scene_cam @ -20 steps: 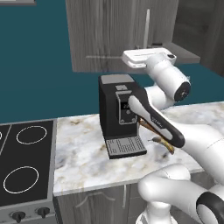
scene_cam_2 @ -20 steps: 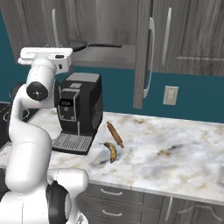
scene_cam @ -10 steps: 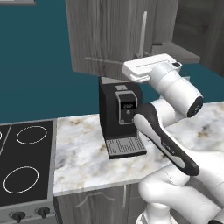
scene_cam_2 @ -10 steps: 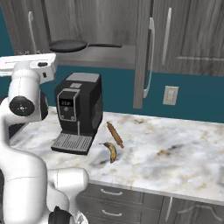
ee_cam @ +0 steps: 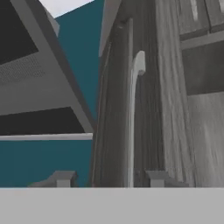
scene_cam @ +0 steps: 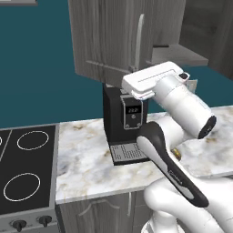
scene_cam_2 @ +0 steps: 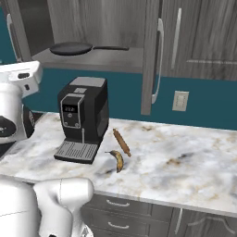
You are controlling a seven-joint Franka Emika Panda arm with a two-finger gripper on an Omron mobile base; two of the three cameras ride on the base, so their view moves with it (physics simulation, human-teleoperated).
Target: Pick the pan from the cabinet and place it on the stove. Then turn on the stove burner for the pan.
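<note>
The pan (scene_cam_2: 71, 48) lies flat on the grey shelf (scene_cam_2: 99, 59) inside the open cabinet (scene_cam_2: 92, 18), up above the counter. Its long thin handle (scene_cam_2: 110, 47) points to the right, toward the open cabinet door (scene_cam_2: 150, 55). Nothing touches the pan, and there is open room on the shelf to its right.

The open door stands edge-on, with a long silver bar handle (scene_cam_2: 159, 60) on it. In the hand view, a bar handle (ee_cam: 132, 122) runs up the middle, with the gripper (ee_cam: 109, 178) just below it. The two fingertips (ee_cam: 61, 178) stand apart, one on each side of the bar, and they hold nothing.

Under the shelf, a black coffee machine (scene_cam_2: 83, 119) sits on the marble counter (scene_cam_2: 185, 162). It has a small screen (scene_cam: 132, 109), but the marks on it are too small to read. Just right of the machine lie a banana (scene_cam_2: 117, 159) and a brown stick-shaped thing (scene_cam_2: 122, 142), close together. The rest of the counter to the right is bare.

The stove (scene_cam: 25, 175) is at the left end of the counter, flat and black. The larger white ring, the stove burner (scene_cam: 22, 187), is near its front edge, with small round knobs (scene_cam: 31, 222) below.
</note>
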